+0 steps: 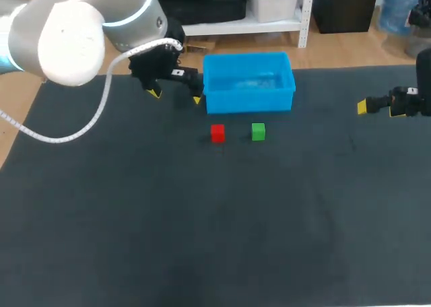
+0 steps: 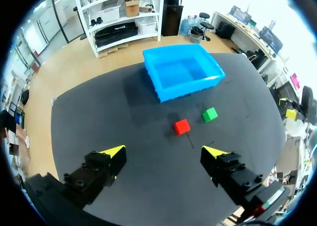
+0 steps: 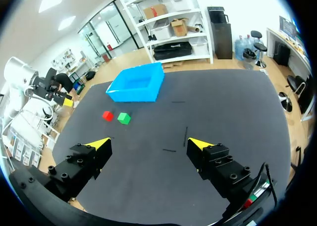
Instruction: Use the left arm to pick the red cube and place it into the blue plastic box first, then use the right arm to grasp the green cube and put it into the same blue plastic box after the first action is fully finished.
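On the dark table point(image 1: 202, 226), near its far edge, a blue box point(image 1: 249, 99) standing open side up. Just in front of the box, a red cube point(image 1: 217, 132) and a green cube point(image 1: 258, 132) side by side, slightly apart, red to the left.

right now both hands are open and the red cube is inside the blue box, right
No. The head view shows the red cube on the mat in front of the blue plastic box, not inside. The left hand and right hand are open.
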Controlling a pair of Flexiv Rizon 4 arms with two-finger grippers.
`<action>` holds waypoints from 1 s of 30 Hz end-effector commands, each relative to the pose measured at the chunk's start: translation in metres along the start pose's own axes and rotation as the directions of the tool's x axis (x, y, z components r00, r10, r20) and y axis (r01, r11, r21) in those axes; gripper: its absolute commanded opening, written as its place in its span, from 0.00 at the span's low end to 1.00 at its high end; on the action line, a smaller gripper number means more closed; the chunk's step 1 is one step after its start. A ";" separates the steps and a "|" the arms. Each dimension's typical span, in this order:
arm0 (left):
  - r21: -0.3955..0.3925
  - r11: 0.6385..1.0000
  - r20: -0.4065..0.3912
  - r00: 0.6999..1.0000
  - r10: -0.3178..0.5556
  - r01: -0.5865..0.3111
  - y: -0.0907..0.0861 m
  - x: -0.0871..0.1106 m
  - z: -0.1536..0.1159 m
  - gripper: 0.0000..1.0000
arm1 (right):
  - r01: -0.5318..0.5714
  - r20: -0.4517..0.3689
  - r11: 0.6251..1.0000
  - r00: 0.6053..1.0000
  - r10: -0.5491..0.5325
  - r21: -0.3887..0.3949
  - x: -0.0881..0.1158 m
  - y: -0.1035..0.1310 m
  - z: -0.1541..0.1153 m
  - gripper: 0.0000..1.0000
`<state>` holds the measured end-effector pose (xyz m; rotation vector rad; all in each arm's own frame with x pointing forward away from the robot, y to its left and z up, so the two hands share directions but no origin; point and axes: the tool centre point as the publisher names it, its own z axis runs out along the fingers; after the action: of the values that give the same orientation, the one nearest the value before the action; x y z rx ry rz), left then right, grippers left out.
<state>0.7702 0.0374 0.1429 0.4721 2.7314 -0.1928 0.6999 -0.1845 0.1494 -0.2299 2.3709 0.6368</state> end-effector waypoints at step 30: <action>-0.036 0.998 -0.026 0.998 -0.059 0.058 0.015 0.021 0.000 1.00 | 0.001 -0.001 1.000 1.000 -0.001 0.000 0.000 0.000 0.000 1.00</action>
<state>0.7683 0.0503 0.1326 0.3935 2.7897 -0.1432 0.6999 -0.1844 0.1494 -0.2300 2.3710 0.6368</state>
